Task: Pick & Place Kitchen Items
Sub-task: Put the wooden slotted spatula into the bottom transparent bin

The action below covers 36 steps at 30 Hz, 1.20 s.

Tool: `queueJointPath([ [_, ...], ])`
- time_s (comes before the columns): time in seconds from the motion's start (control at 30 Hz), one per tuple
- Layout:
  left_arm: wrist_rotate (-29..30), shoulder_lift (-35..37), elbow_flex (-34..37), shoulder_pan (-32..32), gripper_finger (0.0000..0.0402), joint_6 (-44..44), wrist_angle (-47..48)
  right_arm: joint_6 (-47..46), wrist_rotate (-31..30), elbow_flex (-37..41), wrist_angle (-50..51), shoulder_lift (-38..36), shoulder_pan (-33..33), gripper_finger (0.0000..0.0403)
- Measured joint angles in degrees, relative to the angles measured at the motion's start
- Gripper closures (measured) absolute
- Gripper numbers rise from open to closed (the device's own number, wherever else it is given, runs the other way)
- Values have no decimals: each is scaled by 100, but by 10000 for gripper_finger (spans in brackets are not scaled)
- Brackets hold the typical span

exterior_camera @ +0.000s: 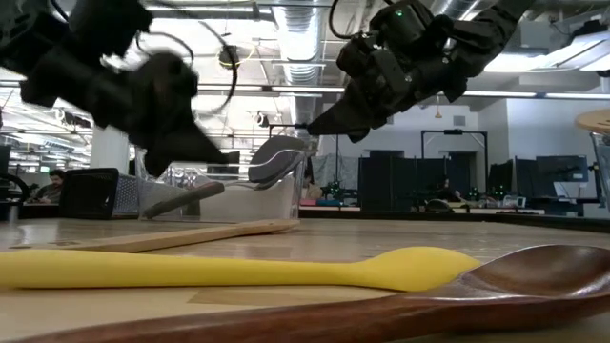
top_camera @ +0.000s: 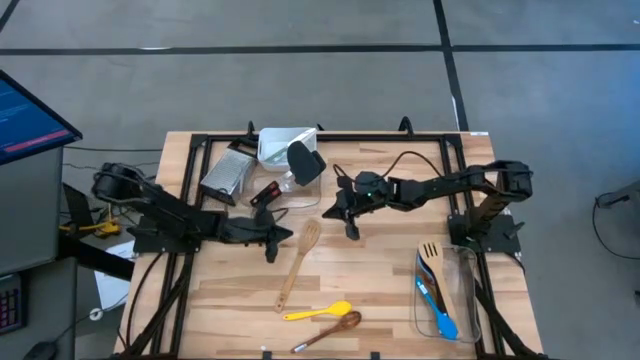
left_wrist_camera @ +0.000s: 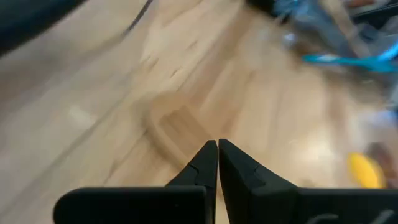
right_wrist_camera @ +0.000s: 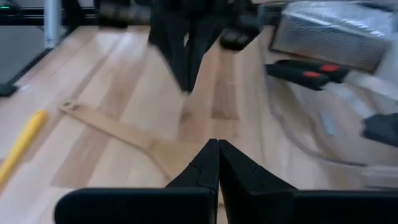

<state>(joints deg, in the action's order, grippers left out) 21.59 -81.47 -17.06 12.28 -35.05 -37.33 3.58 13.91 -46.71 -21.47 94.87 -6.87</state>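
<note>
While both grippers, left (top_camera: pixel 274 243) and right (top_camera: pixel 350 224), hover pinched together (nothing held), wooden spatula (top_camera: pixel 298 262) lies between

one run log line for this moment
left hand: shut, empty, beside wooden spatula | right hand: shut, empty, above table | yellow spoon: on table

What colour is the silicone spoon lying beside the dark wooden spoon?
Yellow silicone spoon, clearest in the low view.
</note>
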Motion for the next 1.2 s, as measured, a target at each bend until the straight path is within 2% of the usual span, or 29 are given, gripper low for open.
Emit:
queueJointPath([
  [0.2,394,-1003,-154,54,400,-880,14,1,-111,-10,-12,-2,-4,403],
  [0.53,812,-2149,-936,-74,400,-997,-5,-1,-109,-8,23,-2,13,403],
  [0.77,835,-2537,-1370,-175,400,-916,-19,1,-107,-8,175,-4,13,403],
  [0.97,471,-2603,-1825,-175,400,-391,38,145,-100,-7,308,-3,11,403],
  [1.2,343,-2598,-2048,-175,400,-76,42,108,-16,-6,1179,-4,13,403],
])
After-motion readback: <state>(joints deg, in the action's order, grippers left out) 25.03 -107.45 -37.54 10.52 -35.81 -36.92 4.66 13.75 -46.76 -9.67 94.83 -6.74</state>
